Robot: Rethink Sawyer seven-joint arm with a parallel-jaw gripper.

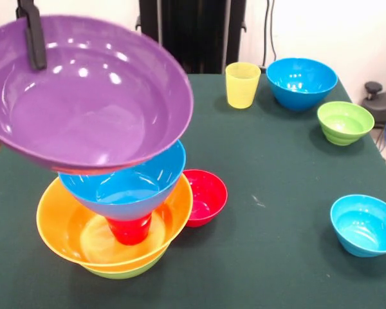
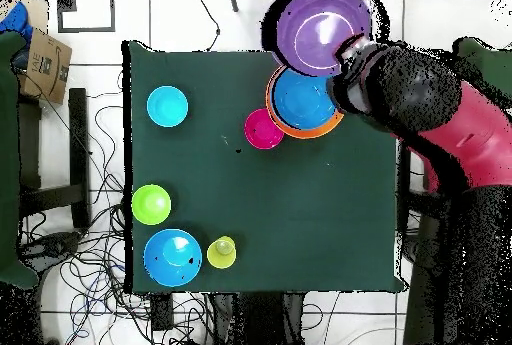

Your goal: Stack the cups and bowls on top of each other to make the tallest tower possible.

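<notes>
My gripper [image 1: 33, 51] is shut on the rim of the large purple bowl [image 1: 83, 96] and holds it tilted at the top left. One finger shows inside the rim. Just below stands the tower: a blue bowl [image 1: 125, 190] on a red cup [image 1: 130, 230], inside the orange bowl [image 1: 58, 225] over the lime-green bowl [image 1: 125, 271]. Whether the purple bowl touches the blue one I cannot tell. In the overhead view the purple bowl [image 2: 322, 29] hangs past the table's edge beside the tower [image 2: 300, 101], with my gripper [image 2: 352, 49] at its rim.
A small red bowl [image 1: 206, 196] sits right beside the tower. A yellow cup [image 1: 242, 84], a blue bowl [image 1: 301, 82] and a ribbed green bowl [image 1: 345, 122] stand at the far right. A small blue bowl [image 1: 365, 224] is at the near right.
</notes>
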